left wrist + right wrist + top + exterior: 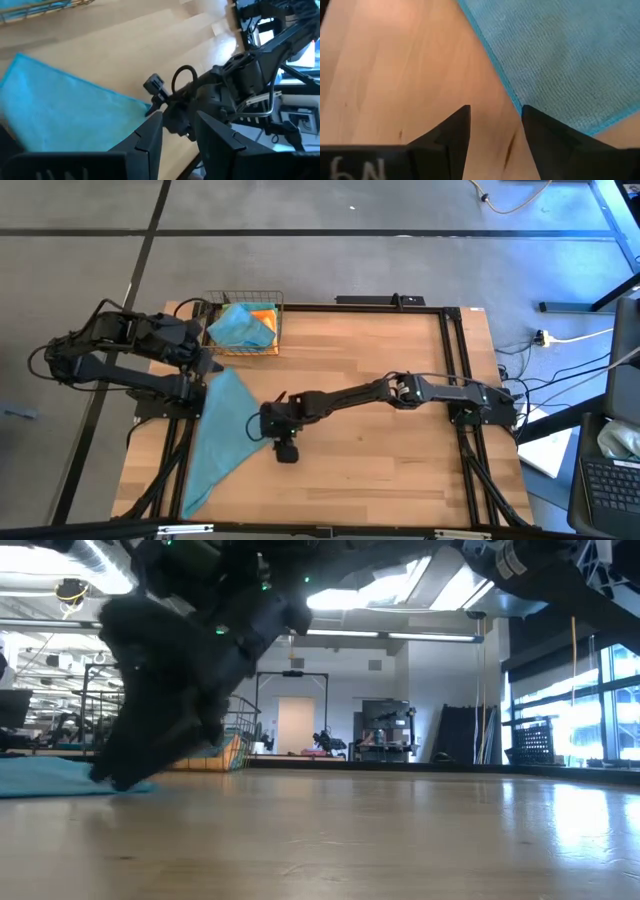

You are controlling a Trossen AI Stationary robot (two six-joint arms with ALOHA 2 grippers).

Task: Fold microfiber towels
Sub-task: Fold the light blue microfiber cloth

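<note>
One teal microfiber towel (215,440) lies spread flat along the table's left side, and shows too in the left wrist view (65,115) and the low view (50,778). My right gripper (262,420) reaches across to the towel's right corner. Its fingers stand open just above the wood (496,109), with the towel's edge (560,55) right beyond the tips. My left gripper (208,365) hovers near the towel's far end, open with nothing in it (179,116). More towels, one teal (240,328) and one orange (264,315), sit crumpled in a wire basket (279,330).
The wire basket stands at the table's back left, also seen in the low view (235,745). Bare wooden tabletop (380,460) stretches to the right of the towel. Cables and a laptop (610,480) lie off the table's right side.
</note>
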